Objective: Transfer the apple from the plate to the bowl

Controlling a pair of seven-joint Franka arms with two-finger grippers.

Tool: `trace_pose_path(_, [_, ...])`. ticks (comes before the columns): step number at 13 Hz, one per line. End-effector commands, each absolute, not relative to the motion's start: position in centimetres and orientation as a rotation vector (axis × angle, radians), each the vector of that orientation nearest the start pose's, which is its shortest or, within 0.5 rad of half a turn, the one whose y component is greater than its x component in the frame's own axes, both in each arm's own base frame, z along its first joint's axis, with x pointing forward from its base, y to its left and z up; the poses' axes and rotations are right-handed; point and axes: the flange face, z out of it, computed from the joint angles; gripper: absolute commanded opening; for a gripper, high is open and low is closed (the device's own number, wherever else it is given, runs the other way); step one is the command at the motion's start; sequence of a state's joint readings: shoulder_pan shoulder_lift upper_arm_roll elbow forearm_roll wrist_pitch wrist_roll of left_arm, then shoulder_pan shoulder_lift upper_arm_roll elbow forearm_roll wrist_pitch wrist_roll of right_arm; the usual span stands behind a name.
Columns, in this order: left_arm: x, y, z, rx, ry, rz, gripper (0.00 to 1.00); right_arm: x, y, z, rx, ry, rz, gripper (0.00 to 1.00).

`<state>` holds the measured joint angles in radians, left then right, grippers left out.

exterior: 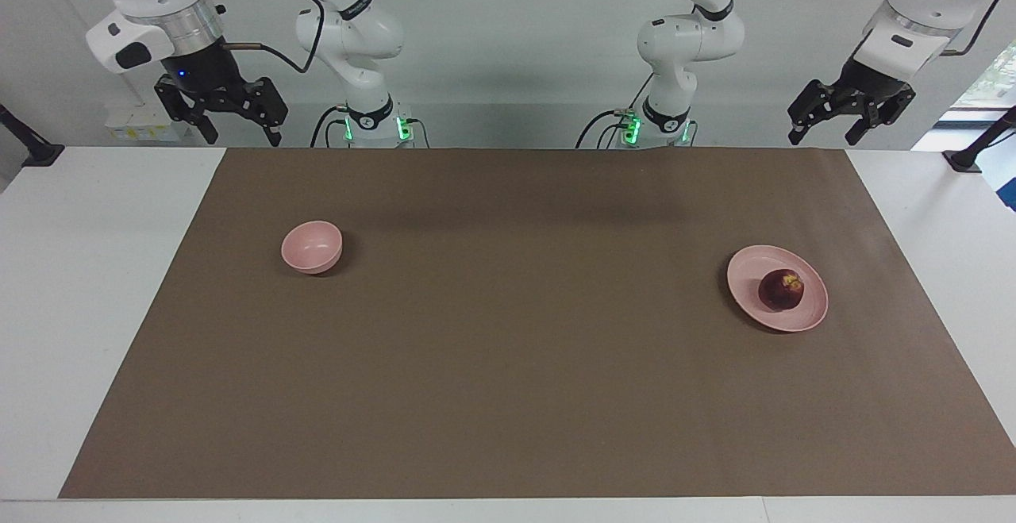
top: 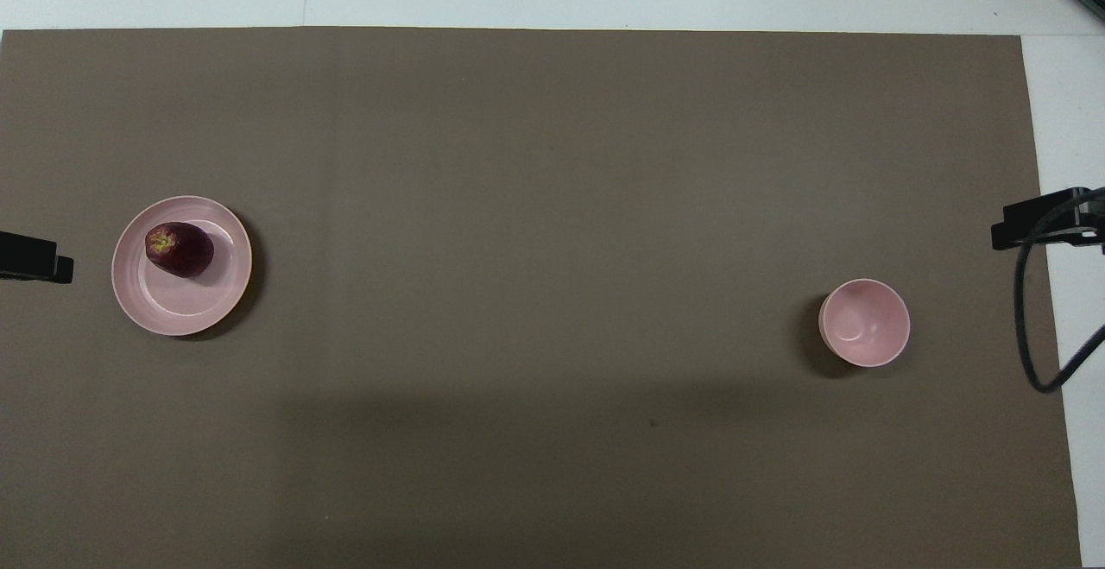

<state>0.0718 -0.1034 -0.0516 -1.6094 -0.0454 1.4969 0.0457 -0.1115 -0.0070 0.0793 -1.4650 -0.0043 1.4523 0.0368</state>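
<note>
One small dark red apple point(exterior: 782, 289) lies on the one flat pale pink plate point(exterior: 810, 317), toward the left arm's end of the brown mat point(exterior: 508, 396). One deep pale pink bowl point(exterior: 312, 247) stands well apart, seemingly empty. Both arms wait raised, the left gripper point(exterior: 825, 132) and the right gripper point(exterior: 242, 132) with fingers spread.

Even, diffuse overhead light fills both views you have, with nothing dim and no harsh glare. A broad soft shadow band point(exterior: 548, 209) darkens the brown mat point(exterior: 508, 396) at the robots' end, and you see it again low in the overhead view. The bowl point(top: 864, 322) and plate point(top: 181, 293) cast short, soft-edged shadows on the mat. Small highlights gleam on the bowl's inner wall. Focus holds across the table, and edges stay straight, without noticeable bending.
</note>
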Motion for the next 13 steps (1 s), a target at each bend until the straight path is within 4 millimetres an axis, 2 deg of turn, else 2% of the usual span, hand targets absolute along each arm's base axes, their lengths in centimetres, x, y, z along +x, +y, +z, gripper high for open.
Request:
trace_pose_path(1, [50.9, 0.9, 65.2, -3.194, 0.041, -0.009, 1.00, 53.8, -1.9, 66.8, -3.133, 0.087, 0.031, 1.00])
trace_pose_path(3, [51.5, 2.4, 64.2, -3.193, -0.010, -0.051, 1.00, 53.8, -1.8, 66.8, -3.133, 0.085, 0.031, 1.00])
trace_pose_path(5, [52.6, 2.6, 60.0, -3.193, -0.022, -0.046, 1.00, 53.7, -1.8, 66.6, -3.132, 0.085, 0.038, 1.00])
trace_pose_path(6, [53.1, 2.9, 58.6, -3.190, -0.035, -0.090, 1.00, 53.5, -1.9, 66.6, -3.132, 0.090, 0.041, 1.00])
trace_pose_path(8, [53.6, 4.5, 57.1, -3.183, -0.084, -0.147, 1.00, 53.4, -1.7, 66.5, -3.117, 0.086, 0.043, 1.00])
trace_pose_path(10, [54.2, 4.7, 55.2, -3.183, -0.099, -0.148, 1.00, 53.4, -1.7, 66.5, -3.114, 0.086, 0.045, 1.00])
trace_pose_path(12, [54.6, 4.8, 52.2, -3.180, -0.111, -0.169, 1.00, 53.4, -1.7, 66.5, -3.114, 0.083, 0.045, 1.00])
trace_pose_path(13, [55.2, 4.9, 49.6, -3.179, -0.112, -0.179, 1.00, 53.4, -1.7, 66.5, -3.114, 0.083, 0.045, 1.00])
